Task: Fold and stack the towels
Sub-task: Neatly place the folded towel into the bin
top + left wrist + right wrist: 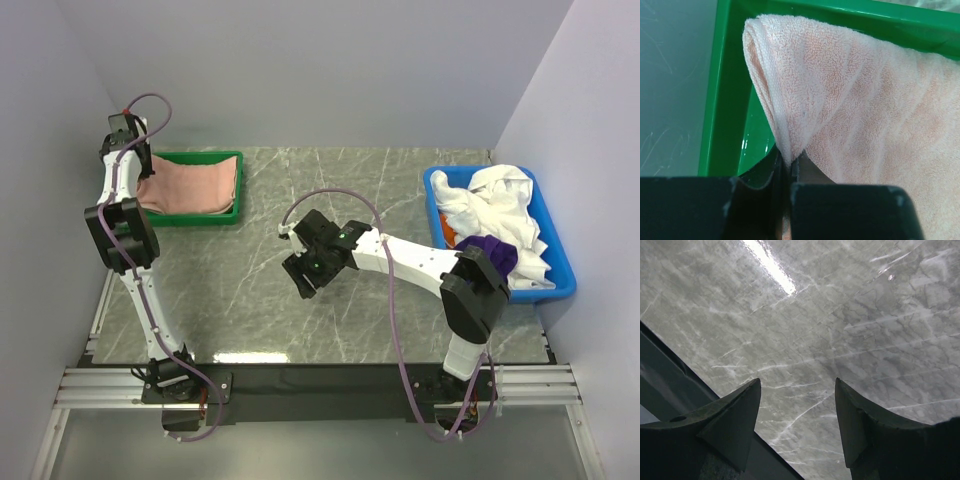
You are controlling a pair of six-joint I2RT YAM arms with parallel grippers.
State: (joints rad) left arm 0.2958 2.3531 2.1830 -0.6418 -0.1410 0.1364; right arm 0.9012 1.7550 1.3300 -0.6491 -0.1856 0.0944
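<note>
A salmon-pink towel [190, 186] lies folded in the green tray [200, 156] at the back left. My left gripper [143, 172] sits at the towel's left edge. In the left wrist view the left gripper [788, 162] is shut on a folded corner of the pink towel [865, 100], which stays within the tray's walls [722, 100]. White towels [500, 205], a purple towel [495, 250] and a bit of orange towel [452, 236] lie bunched in the blue bin [566, 275]. My right gripper [304, 278] hangs open over the bare marble table [840, 315], the right gripper [797, 380] holding nothing.
The blue bin stands at the right edge of the table, close to the right arm's elbow [475, 285]. Grey walls close the table in at the back and on both sides. A black strip and metal rail [320, 385] run along the near edge.
</note>
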